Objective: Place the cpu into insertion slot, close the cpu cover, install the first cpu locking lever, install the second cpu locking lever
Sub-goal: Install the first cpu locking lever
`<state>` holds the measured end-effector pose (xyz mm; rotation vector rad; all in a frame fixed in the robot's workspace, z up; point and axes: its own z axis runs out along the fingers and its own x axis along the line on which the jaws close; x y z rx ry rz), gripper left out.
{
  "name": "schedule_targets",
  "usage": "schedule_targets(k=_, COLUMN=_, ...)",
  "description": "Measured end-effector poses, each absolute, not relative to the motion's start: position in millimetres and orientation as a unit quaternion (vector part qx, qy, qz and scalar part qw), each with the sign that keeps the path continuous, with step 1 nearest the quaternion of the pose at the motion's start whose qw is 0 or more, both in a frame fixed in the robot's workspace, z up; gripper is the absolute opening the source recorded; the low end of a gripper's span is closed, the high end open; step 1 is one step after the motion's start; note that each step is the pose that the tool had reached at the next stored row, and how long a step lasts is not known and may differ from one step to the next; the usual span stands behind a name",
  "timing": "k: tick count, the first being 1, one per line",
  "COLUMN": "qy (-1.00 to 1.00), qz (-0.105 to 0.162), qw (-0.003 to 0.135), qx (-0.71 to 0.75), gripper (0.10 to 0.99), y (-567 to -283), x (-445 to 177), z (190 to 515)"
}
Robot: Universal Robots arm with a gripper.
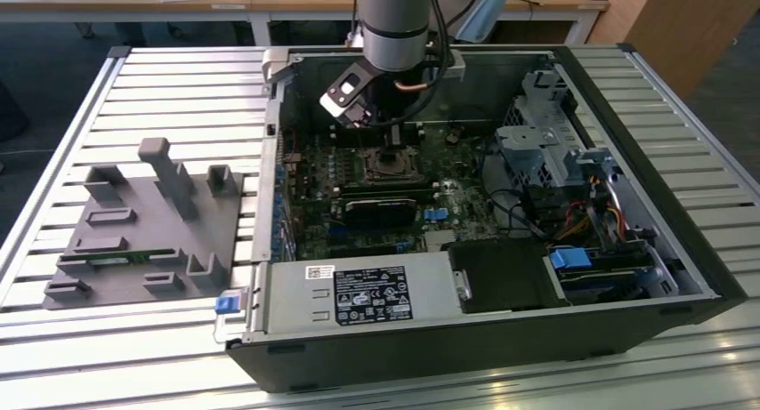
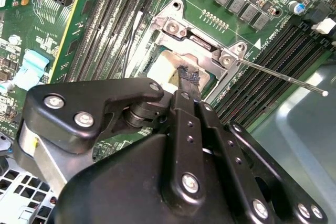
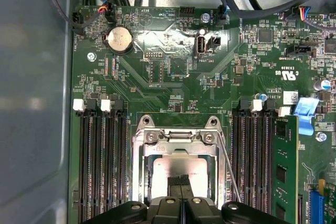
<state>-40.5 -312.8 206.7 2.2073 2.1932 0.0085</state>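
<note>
No lettering can be read with certainty; marked surfaces are recorded below.

Exterior view: a small white sticker and a larger black label carrying white symbols and fine print sit side by side on the grey power supply box, at the near side of the open computer case. Their print is too small to make out.

Both wrist views: fine white lettering is printed across the green circuit board, beside connectors and components. A larger white mark stands on the board in the first wrist view. In the second wrist view, a white triangle is printed just beside one corner of the socket.
</note>
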Motion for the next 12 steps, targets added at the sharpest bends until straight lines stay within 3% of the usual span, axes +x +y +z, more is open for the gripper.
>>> schedule_targets(k=12, qy=0.705, qz=0.003, qw=0.015, qx=0.709, gripper=0.106, y=-312.7, x=-40.4, z=216.3)
